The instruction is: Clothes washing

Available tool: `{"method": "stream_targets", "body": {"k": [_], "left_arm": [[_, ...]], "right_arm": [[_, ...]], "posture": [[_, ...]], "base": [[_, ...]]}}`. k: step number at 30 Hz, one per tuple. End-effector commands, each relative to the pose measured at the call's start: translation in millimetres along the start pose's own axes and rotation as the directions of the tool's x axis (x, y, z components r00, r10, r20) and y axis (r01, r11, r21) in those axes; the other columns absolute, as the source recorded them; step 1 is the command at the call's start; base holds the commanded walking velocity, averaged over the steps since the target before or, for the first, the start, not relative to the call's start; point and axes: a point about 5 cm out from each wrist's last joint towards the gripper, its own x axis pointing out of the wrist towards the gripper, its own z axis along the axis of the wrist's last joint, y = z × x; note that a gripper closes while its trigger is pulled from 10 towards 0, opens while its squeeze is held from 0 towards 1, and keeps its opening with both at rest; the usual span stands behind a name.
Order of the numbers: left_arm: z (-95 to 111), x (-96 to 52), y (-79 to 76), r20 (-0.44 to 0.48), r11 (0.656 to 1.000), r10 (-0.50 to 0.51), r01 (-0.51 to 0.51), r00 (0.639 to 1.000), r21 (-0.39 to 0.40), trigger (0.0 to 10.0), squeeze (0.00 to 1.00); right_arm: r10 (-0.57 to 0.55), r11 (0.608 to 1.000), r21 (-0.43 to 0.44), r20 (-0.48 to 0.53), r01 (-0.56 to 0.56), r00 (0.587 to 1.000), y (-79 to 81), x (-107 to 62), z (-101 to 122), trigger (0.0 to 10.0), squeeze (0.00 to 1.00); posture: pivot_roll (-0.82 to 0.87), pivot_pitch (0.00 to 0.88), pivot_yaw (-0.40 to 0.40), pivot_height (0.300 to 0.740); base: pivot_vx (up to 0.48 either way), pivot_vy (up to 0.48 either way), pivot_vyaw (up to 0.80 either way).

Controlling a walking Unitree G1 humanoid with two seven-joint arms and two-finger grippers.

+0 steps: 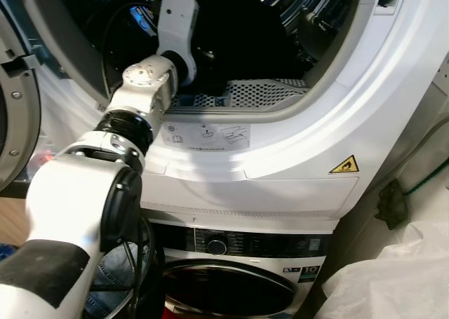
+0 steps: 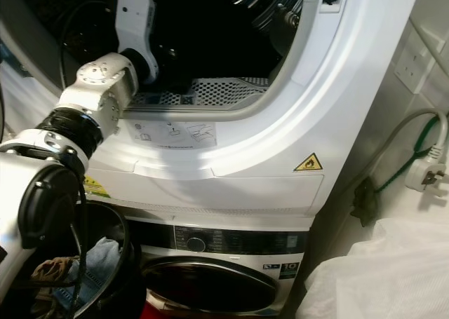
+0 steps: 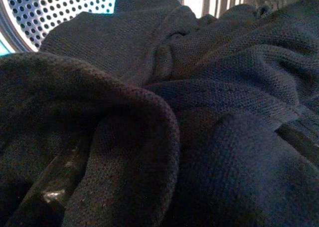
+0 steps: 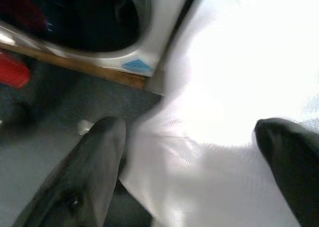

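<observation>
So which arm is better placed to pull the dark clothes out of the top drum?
Left. The left arm reaches through the upper machine's opening, and the dark knit garment sits right against its wrist camera. The right gripper hangs open low by the floor, over a white sheet.

Left arm (image 1: 140, 102) outstretched; right tool (image 4: 192, 162) fingers apart.

drum (image 3: 30, 12): perforated steel | load: dark knit garment (image 3: 199, 117) bunched inside
</observation>
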Motion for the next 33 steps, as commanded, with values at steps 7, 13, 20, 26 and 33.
{"method": "stream_targets", "body": {"k": [7, 13, 20, 26, 33], "left_arm": [[15, -7.8, 32.5, -0.004, 0.991, 0.123, -0.123, 0.992, -0.046, 10.0, 0.0], [4, -6.3, 19.9, -0.084, 1.0, -0.023, 0.022, 0.996, -0.015, 10.0, 0.0], [29, 2.8, -3.6, 0.013, 0.977, -0.19, 0.188, 0.982, 0.098, 10.0, 0.0], [79, 6.0, -25.9, 0.19, 0.913, -0.391, 0.354, 0.901, 0.204, 10.0, 0.0], [114, -0.8, -46.5, 0.261, 0.777, -0.614, 0.512, 0.745, 0.366, 10.0, 0.0]], "right_arm": [[0.012, 1.0, 0.01, -0.06, -0.012, 0.998, 1.7, -11.5, -22, 10.0, 0.0], [0.01, 1.0, 0.013, -0.046, -0.009, 0.999, 1.5, -9.9, -18, 10.0, 0.0], [0.015, 1.0, 0.019, -0.042, -0.014, 0.999, 4.5, -4.0, -9, 10.0, 0.0], [0.015, 0.999, 0.041, -0.028, -0.014, 1.0, 10.4, 4.1, 5, 10.0, 0.0], [0.04, 0.998, 0.058, -0.017, -0.039, 0.999, 24.7, 11.4, 22, 10.0, 0.0]], "posture": [[-0.22, 0.14, 0.033, 0.74], [-0.22, 0.145, 0.035, 0.74], [-0.18, 0.151, 0.049, 0.74], [-0.14, 0.136, 0.066, 0.74], [-0.1, 0.115, 0.082, 0.74]], "base": [[0.0, 0.0, 0.0], [0.0, 0.0, 0.0], [0.0, 0.0, 0.0], [0.0, 0.0, 0.0], [0.0, 0.0, 0.0]]}}
